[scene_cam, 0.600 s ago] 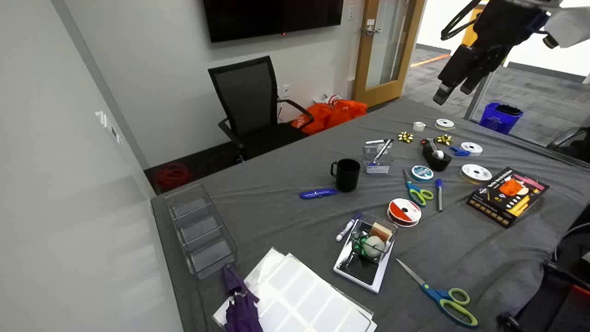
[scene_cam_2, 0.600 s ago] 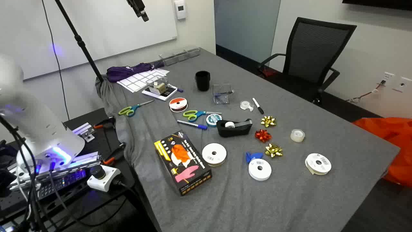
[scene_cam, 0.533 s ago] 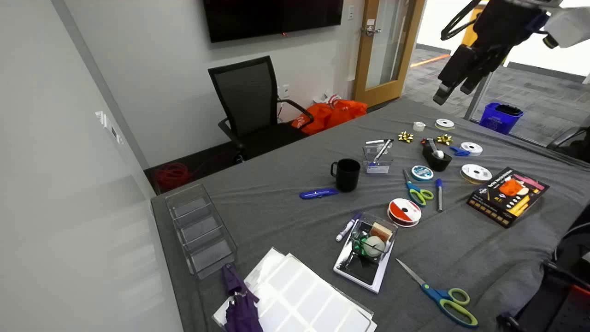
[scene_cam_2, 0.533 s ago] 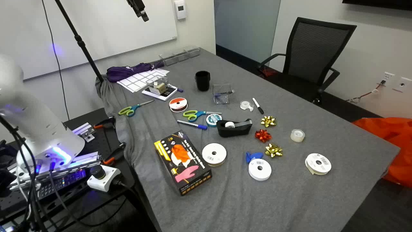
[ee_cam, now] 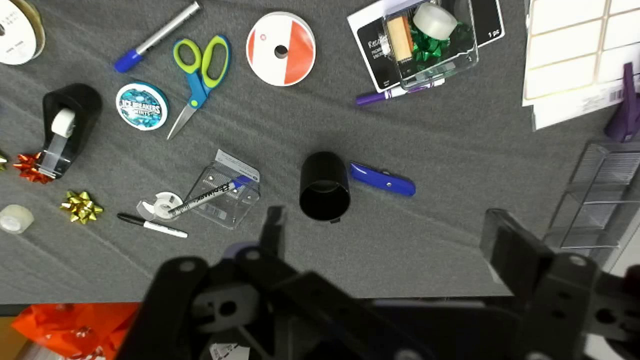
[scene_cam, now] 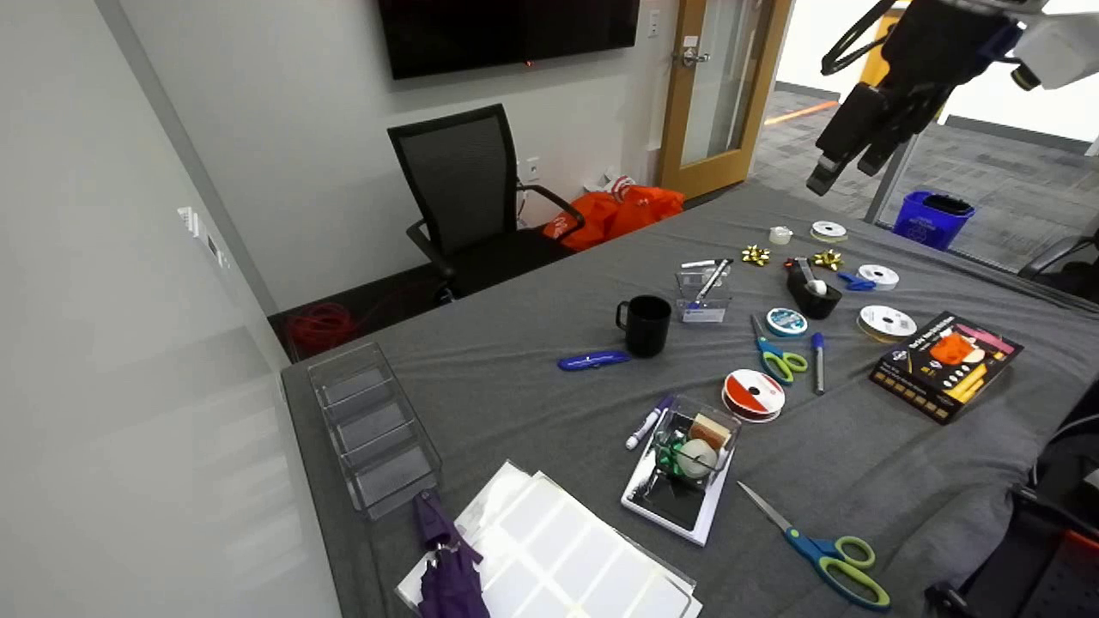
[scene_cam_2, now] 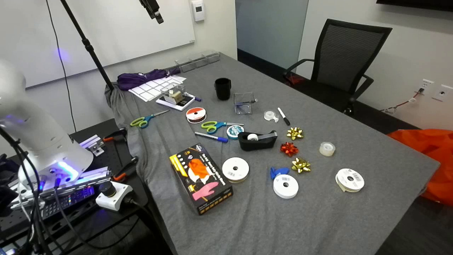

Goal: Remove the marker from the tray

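A small transparent tray point(ee_cam: 216, 214) stands on the grey cloth, left of the black mug in the wrist view. A silver-white marker with a blue cap point(ee_cam: 204, 198) lies slantwise in it, one end sticking out over its edge. The tray point(scene_cam: 704, 315) and marker point(scene_cam: 711, 281) show in an exterior view. The tray point(scene_cam_2: 243, 110) and marker point(scene_cam_2: 246, 102) also show in an exterior view. My gripper point(ee_cam: 385, 220) is open, with nothing between its fingers. It hangs high above the table in both exterior views point(scene_cam: 846, 169) point(scene_cam_2: 158, 18).
A black mug point(ee_cam: 325, 187) and blue cutter point(ee_cam: 382, 179) stand near the tray. A tape roll point(ee_cam: 166, 204) and black-capped marker point(ee_cam: 152, 225) lie beside it. Scissors point(ee_cam: 200, 75), a tape dispenser point(ee_cam: 75, 120), another blue-capped marker point(ee_cam: 157, 37) and another transparent tray point(ee_cam: 440, 70) are around.
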Tool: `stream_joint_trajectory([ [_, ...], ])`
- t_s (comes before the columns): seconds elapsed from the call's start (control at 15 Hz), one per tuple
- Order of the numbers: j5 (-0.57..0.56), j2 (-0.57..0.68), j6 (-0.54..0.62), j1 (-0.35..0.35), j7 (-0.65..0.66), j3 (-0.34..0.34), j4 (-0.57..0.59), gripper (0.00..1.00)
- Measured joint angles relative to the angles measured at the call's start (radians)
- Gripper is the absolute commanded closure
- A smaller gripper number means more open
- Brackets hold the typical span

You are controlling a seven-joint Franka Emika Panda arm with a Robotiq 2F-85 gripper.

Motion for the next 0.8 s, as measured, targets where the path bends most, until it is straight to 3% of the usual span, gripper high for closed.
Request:
stream_joint_trajectory([
  [0.4,0.001,0.001,0.001,0.0,0.03,-0.001,0.0,0.0],
  [0.8,-0.028,0.091,0.137,-0.047,0.328,-0.003,0.009,0.0],
])
